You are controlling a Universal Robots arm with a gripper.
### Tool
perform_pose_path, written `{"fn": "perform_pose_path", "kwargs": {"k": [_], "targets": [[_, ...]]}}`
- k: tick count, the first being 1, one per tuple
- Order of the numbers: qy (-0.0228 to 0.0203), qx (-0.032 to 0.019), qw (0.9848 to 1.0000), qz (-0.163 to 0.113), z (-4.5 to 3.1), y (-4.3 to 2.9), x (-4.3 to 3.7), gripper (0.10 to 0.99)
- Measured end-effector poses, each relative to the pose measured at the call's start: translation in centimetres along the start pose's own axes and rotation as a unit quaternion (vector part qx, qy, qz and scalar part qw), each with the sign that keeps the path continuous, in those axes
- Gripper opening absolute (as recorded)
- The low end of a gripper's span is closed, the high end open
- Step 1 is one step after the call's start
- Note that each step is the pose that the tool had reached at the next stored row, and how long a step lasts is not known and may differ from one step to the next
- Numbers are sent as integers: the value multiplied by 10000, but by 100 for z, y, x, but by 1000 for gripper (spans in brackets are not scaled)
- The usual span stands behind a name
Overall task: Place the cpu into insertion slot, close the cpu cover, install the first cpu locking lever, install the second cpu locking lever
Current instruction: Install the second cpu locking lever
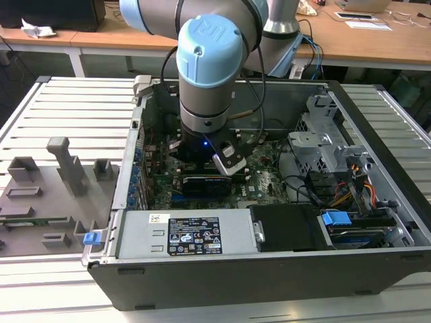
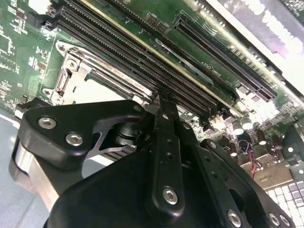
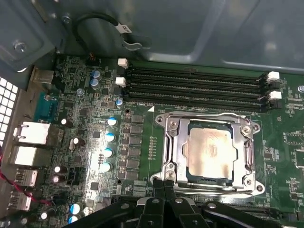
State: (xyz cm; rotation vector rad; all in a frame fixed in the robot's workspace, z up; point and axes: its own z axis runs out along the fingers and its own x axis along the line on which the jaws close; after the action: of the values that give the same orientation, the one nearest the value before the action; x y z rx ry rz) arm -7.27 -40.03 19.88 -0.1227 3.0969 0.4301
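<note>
I see the silver-grey square cpu (image 3: 210, 153) seated under the silvery metal cpu cover (image 3: 174, 148). My black gripper (image 3: 164, 184) hovers just beside it, fingers together, empty.

Open computer case (image 1: 377, 145) lies on its side on a slatted metal desk (image 1: 81, 111). Power supply (image 1: 185, 232) along its near wall; blue drive latch (image 1: 337, 219) toward the exterior view's right. Grey fixture plate (image 1: 50, 195) beside the case. First wrist view: four memory slots (image 3: 194, 88), row of capacitors (image 3: 109, 145).
</note>
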Motion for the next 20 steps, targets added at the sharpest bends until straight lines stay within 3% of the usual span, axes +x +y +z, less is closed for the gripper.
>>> {"fn": "perform_pose_path", "kwargs": {"k": [1, 5, 9, 16, 20], "targets": [[-4, -52, 10000, -3, 8, -1, 4, 106], [-12, -155, 9999, -6, 36, -5, 48, 106], [-17, -160, 9999, -7, 46, -7, 63, 106], [-20, -158, 9999, -7, -66, 25, 70, 106], [-22, -158, 9999, -8, -87, 31, 69, 106]]}}
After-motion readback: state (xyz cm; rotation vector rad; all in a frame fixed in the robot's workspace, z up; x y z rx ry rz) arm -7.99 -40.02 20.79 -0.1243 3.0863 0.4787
